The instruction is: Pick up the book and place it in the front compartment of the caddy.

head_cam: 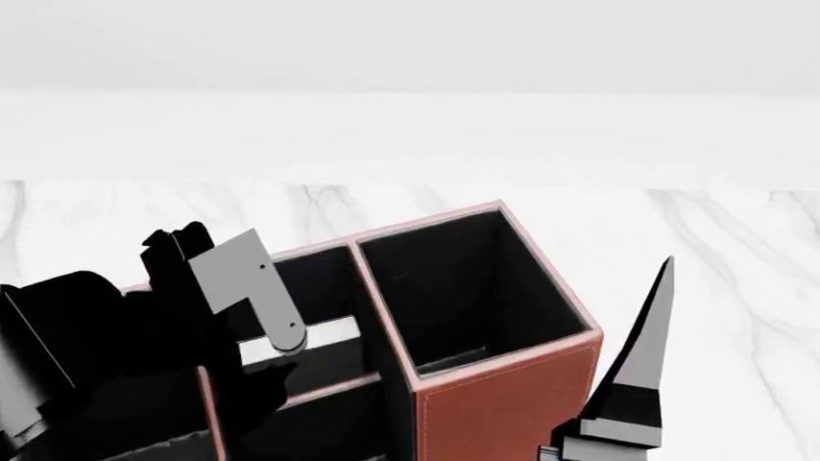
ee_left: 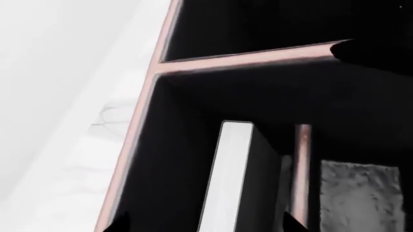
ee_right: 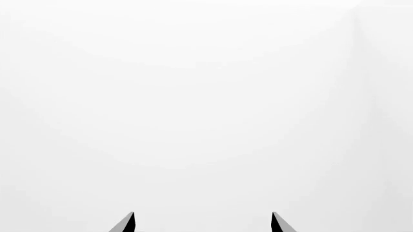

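Observation:
The caddy point(head_cam: 513, 384) is a red-brown organiser with black lining and pale pink rims point(ee_left: 245, 59). The book point(ee_left: 226, 179) stands on end inside a low compartment to the left of the tall square one. Its white page edge faces up, and it also shows in the head view point(head_cam: 321, 336). My left gripper point(ee_left: 206, 226) hovers over that compartment point(head_cam: 269, 370). Its jaws are open, with the tips standing apart on either side of the book. My right gripper point(ee_right: 202, 222) is open and empty. It is raised to the right of the caddy, with one finger point(head_cam: 647, 336) pointing up.
The caddy stands on a white marble table point(head_cam: 731, 250) with a pale wall behind it. A pink-rimmed divider point(ee_left: 301, 169) separates the book's compartment from one with a grey floor point(ee_left: 358, 193). The right wrist view shows only a blank white surface.

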### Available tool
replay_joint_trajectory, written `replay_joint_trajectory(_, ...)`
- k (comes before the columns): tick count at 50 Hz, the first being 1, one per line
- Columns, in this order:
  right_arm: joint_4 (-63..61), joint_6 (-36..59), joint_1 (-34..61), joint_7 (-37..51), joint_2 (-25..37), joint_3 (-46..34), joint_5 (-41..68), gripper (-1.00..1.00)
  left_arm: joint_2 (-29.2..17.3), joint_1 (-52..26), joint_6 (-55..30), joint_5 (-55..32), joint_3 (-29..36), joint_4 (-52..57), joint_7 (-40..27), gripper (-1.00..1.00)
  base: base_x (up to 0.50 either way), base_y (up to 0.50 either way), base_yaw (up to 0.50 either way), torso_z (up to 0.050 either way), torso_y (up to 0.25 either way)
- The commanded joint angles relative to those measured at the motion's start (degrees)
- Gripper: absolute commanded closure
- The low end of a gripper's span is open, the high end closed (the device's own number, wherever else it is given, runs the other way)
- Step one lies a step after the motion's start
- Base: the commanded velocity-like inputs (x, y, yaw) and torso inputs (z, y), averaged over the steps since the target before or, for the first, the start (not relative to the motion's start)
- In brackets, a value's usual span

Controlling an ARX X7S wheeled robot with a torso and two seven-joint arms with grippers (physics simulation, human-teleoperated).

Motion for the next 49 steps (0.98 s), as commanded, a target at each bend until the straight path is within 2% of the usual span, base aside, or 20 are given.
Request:
replay_joint_trajectory(1, 0.1, 0.5, 0.6, 0.0, -0.4, -1.1, -0.5, -1.0, -7.0, -1.7, -6.4, -5.1, -5.0, 17.1, -7.3, -1.0, 0.0, 0.0, 0.0, 0.0, 0.0)
replay_joint_trajectory(7, 0.2, 0.7, 0.9, -0.1, -0.6, -1.7, -0.7, -1.0, -12.0, -0.3, -7.4, -10.7, -9.9, 29.4, -12.5, -1.0, 0.0, 0.0, 0.0, 0.0, 0.0)
replay_joint_trajectory(9, 0.2, 0.8, 1.0, -0.1, -0.6, -1.8, -0.7, -1.0, -14.2, 2.0, -5.4, -14.0, -13.8, 34.0, -16.4, -1.0, 0.0, 0.0, 0.0, 0.0, 0.0)
replay_joint_trajectory(18, 0.1, 1.0, 1.1, 0.1, -0.5, -2.1, -0.8, -1.0, -19.5, 6.6, -1.7, -20.4, -21.4, 44.2, -26.0, -1.0, 0.0, 0.0, 0.0, 0.0, 0.0)
replay_joint_trajectory(20, 0.1, 1.4, 1.4, 0.1, -0.8, -2.7, -1.1, -1.0, -20.7, 8.5, 1.3, -19.1, -23.0, 46.9, -29.5, -1.0, 0.0, 0.0, 0.0, 0.0, 0.0)
replay_joint_trajectory(21, 0.2, 1.4, 1.5, 0.0, -0.9, -2.9, -1.2, -1.0, -21.5, 9.7, 5.3, -14.1, -22.8, 48.7, -30.5, -1.0, 0.0, 0.0, 0.0, 0.0, 0.0)
replay_joint_trajectory(22, 0.1, 1.5, 1.5, 0.1, -0.9, -3.0, -1.3, -1.0, -21.8, 10.3, 3.8, -17.4, -24.0, 49.3, -33.3, -1.0, 0.0, 0.0, 0.0, 0.0, 0.0)
replay_joint_trajectory(25, 0.0, 1.6, 1.4, 0.0, -0.8, -3.2, -1.5, -1.0, -23.2, 12.0, 5.7, -14.4, -23.9, 52.8, -35.5, -1.0, 0.0, 0.0, 0.0, 0.0, 0.0)
replay_joint_trajectory(27, -0.1, 1.8, 1.5, 0.1, -0.7, -3.2, -1.4, -1.0, -24.4, 14.5, 8.3, -17.7, -26.9, 56.2, -39.5, -1.0, 0.0, 0.0, 0.0, 0.0, 0.0)
replay_joint_trajectory(28, -0.2, 1.9, 1.5, 0.2, -0.6, -3.2, -1.3, -1.0, -25.1, 15.4, 9.2, -16.3, -27.0, 58.1, -40.9, -1.0, 0.0, 0.0, 0.0, 0.0, 0.0)
replay_joint_trajectory(41, -0.9, 2.7, 2.1, 0.7, -0.8, -4.1, -1.5, -1.0, -30.0, 24.0, 17.6, -12.8, -30.0, 70.9, -50.9, -1.0, 0.0, 0.0, 0.0, 0.0, 0.0)
replay_joint_trajectory(49, -0.8, 2.7, 2.4, 0.5, -1.0, -4.6, -1.7, -1.0, -31.5, 31.1, 22.3, -7.8, -29.4, 75.2, -55.3, -1.0, 0.0, 0.0, 0.0, 0.0, 0.0)
